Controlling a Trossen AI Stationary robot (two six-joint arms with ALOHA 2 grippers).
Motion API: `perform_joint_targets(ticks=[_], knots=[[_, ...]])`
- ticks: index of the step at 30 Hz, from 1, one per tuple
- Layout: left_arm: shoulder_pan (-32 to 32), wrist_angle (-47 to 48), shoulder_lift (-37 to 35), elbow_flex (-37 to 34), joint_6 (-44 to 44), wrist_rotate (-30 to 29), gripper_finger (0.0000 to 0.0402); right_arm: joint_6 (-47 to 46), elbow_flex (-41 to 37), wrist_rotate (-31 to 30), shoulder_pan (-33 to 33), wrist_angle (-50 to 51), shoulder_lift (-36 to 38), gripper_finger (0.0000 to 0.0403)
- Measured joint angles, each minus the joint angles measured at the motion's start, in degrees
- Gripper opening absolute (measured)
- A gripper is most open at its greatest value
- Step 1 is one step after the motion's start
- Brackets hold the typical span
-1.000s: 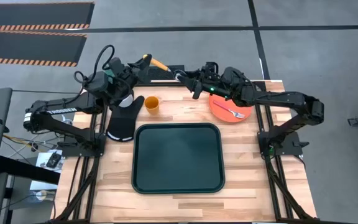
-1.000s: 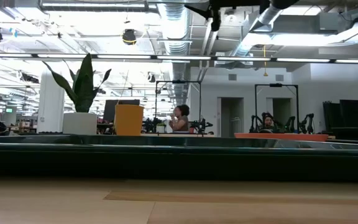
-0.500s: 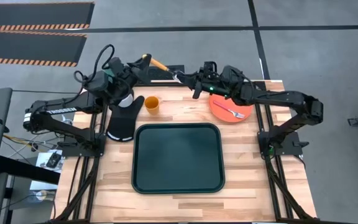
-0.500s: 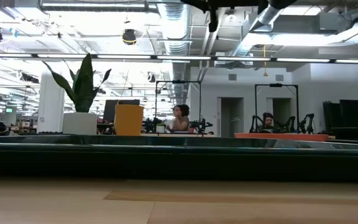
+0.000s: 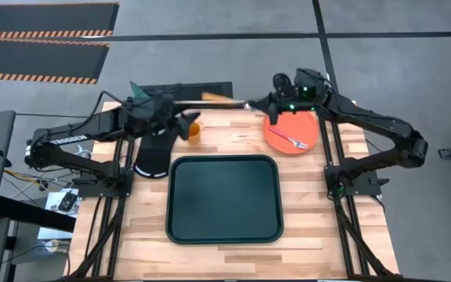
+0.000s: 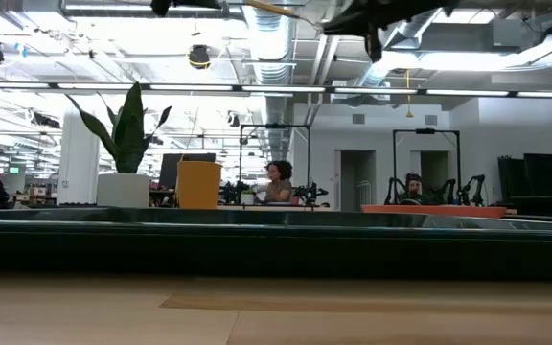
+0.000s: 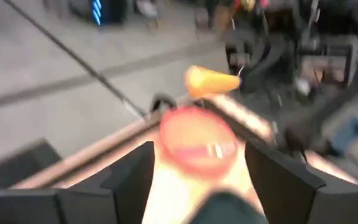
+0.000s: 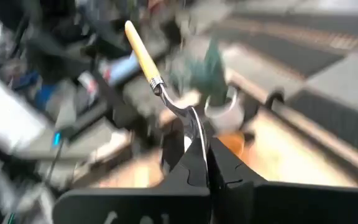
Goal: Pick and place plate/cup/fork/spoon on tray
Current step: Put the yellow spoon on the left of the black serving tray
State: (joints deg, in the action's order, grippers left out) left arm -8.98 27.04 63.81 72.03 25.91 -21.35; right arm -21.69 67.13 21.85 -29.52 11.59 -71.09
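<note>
My right gripper (image 5: 250, 103) is shut on the spoon (image 5: 219, 98), high over the table's far edge. The spoon's orange handle (image 8: 140, 50) points toward the table's left. My left gripper (image 5: 185, 124) stands open with nothing between its fingers, just left of the orange cup (image 5: 193, 131), which stands upright on the wood. At the far right the orange-red plate (image 5: 284, 129) lies flat on the table, with the fork (image 5: 295, 142) on it. The dark tray (image 5: 224, 198) lies in the middle. My right gripper pinches the spoon's metal end (image 8: 196, 134) between its two fingers; the bowl itself shows edge-on past the fingertips. The fingers come roughly level from the table's right and lie along the spoon. The spoon is lifted clear, and its orange handle (image 5: 214, 97) sticks out past the fingertips.
A black mat of oven-glove shape (image 5: 152, 157) lies left of the tray, under my left arm. A white pot with a green plant (image 8: 224, 107) stands at the far left. Bare wood shows near the front edge and on both sides of the tray.
The spoon has passed from my left gripper to my right one. My right gripper shut on its metal end and drew it toward the table's right. My left gripper opened, let go of the handle, and swung down and nearer, ending beside the cup.
</note>
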Motion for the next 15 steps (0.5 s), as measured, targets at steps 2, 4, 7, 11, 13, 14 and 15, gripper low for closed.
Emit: perform_joint_targets(ticks=[2, 4, 7, 11, 13, 14, 15], knots=[[-0.9, 3.5, 0.0, 0.0, -0.4, 5.3, 0.0252, 2.0, 0.0, 4.0, -0.2, 5.6, -0.2, 0.0002], [-1.9, 5.1, 0.8, 0.0, -1.8, 11.4, 0.0255, 3.1, 0.0, 8.1, 0.5, 9.7, -1.5, 0.0001], [-3.4, 5.2, 2.9, 0.0, -3.3, 20.7, 0.0252, 4.0, 0.0, 11.7, 3.1, 12.8, -4.5, 0.0001], [-5.1, 5.1, 7.1, 0.0, -4.0, 30.4, 0.0245, 4.3, 0.0, 12.8, 7.8, 11.6, -8.5, 0.0001], [-5.8, 5.2, 9.7, 0.0, -4.2, 33.6, 0.0243, 4.8, 0.9, 12.6, 9.7, 12.2, -10.5, 0.0001], [-6.1, 5.1, 11.1, 0.0, -4.1, 35.0, 0.0243, 5.1, 1.6, 12.5, 10.5, 12.4, -11.6, 0.0001], [-6.4, 4.8, 12.5, 0.0, -3.8, 36.4, 0.0243, 5.4, 2.3, 12.3, 11.2, 12.6, -12.7, 0.0001]])
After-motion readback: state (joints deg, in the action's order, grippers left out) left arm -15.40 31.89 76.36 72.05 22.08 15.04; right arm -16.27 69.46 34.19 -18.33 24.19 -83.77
